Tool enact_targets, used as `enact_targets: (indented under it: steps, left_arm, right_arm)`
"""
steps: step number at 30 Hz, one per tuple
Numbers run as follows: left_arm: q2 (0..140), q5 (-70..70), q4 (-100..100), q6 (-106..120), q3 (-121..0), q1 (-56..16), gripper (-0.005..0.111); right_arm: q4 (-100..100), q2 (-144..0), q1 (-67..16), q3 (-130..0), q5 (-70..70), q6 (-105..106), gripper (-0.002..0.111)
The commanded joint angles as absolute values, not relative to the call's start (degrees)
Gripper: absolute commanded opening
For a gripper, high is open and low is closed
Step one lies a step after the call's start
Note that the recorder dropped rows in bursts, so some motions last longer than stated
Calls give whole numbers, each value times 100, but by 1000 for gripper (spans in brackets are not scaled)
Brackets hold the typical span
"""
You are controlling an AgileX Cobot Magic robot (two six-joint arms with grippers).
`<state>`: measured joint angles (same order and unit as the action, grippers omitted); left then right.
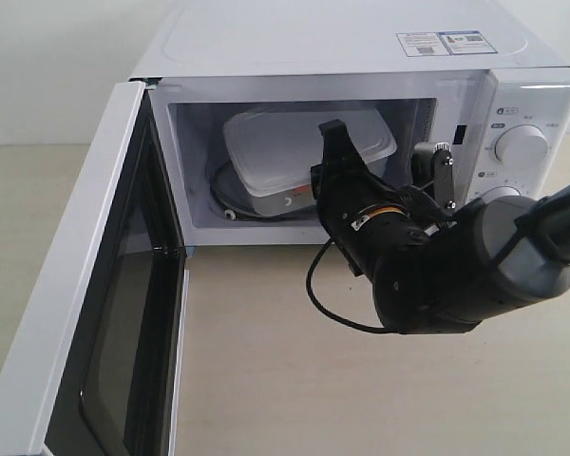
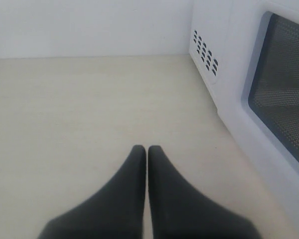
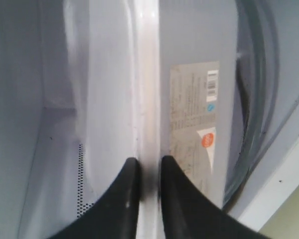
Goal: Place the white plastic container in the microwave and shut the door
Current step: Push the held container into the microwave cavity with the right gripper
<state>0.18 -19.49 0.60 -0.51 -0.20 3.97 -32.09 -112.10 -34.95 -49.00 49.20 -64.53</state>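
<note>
The white microwave (image 1: 361, 43) stands with its door (image 1: 81, 285) swung wide open to the left. Inside the cavity the white plastic container (image 1: 290, 142) sits tilted, its low end over the glass turntable (image 1: 230, 198). My right gripper (image 1: 334, 141) reaches into the opening from the right. In the right wrist view this gripper (image 3: 148, 167) is shut on the rim of the container (image 3: 192, 74), whose label (image 3: 194, 124) faces the camera. My left gripper (image 2: 147, 149) is shut and empty, above bare table beside the outer face of the door (image 2: 281, 94).
Two round dials (image 1: 521, 147) sit on the microwave's right panel, just behind my right arm (image 1: 475, 266). The vented side wall of the microwave (image 2: 204, 47) is close to my left gripper. A beige tabletop (image 1: 294, 380) stretches in front of the opening.
</note>
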Motion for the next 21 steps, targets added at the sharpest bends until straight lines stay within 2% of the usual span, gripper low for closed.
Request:
enact_targets:
  steps: [1, 11, 13, 18, 21]
  left_arm:
    - [0, -1929, 66, -41, 0, 412, 4]
    - [0, -1929, 66, -41, 0, 412, 4]
    - [0, -1929, 66, -41, 0, 412, 4]
    - [0, -1929, 66, -41, 0, 412, 4]
    - [0, -1929, 66, -41, 0, 412, 4]
  right_arm:
    - [-3109, -11210, -3473, -4929, 4931, -6404, 14]
    - [-2965, -11263, -3473, -4929, 4914, -6361, 14]
    - [-2827, -11263, -3473, -4929, 4937, -6402, 20]
    - [-2231, -11252, -3473, -4929, 4949, -6390, 45]
    - [-1866, -11252, -3473, -4886, 4949, -6353, 50]
